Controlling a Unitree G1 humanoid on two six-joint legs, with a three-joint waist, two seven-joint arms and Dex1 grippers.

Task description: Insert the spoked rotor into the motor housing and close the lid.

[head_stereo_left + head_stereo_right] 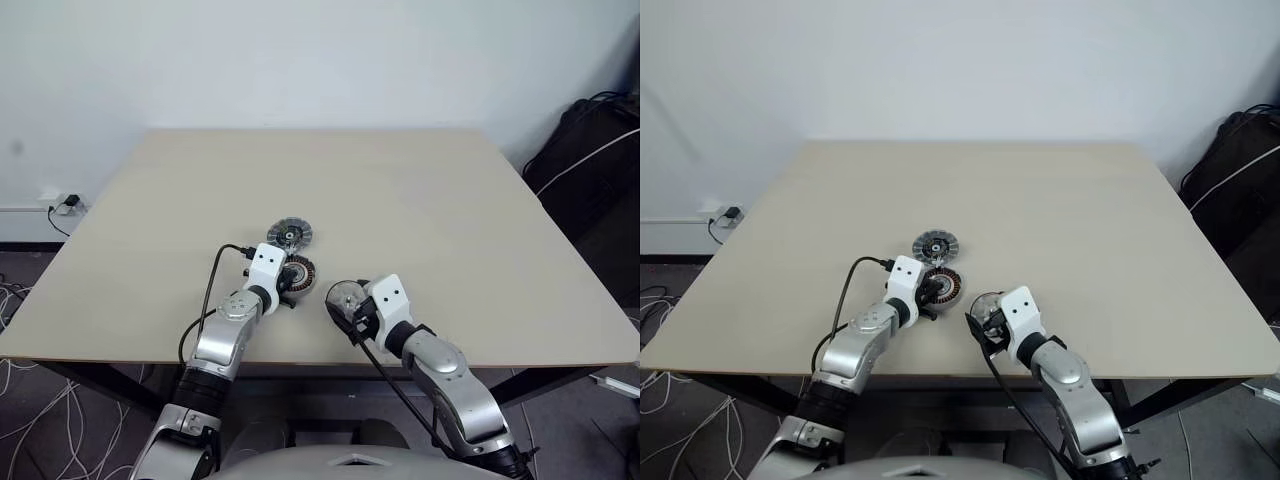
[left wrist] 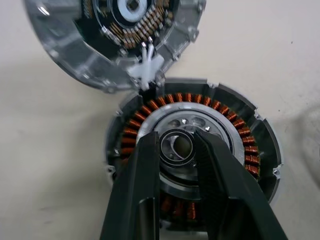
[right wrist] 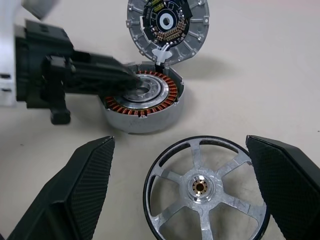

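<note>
The spoked rotor (image 3: 204,187), a silver six-spoke wheel with a dark rim, lies flat on the desk (image 1: 420,200). Left of it, the left gripper (image 2: 177,142) has its fingers (image 2: 145,165) slightly apart, flanking the centre ring of the copper-wound motor housing (image 3: 145,122). The right gripper (image 3: 181,145) has its fingers (image 3: 90,175) spread wide either side of the rotor, touching nothing.

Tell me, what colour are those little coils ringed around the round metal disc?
Copper-orange coils, clearest in the left wrist view.

We see a matt, smooth beige surface (image 1: 450,230). The copper-wound disc (image 3: 144,100) has glossy orange wire coils in a dull grey cast-metal shell. The spoked wheel (image 3: 206,187) is brushed silvery metal with a black rim. The right tool's fingers (image 3: 282,185) look like textured matt black plastic.
</note>
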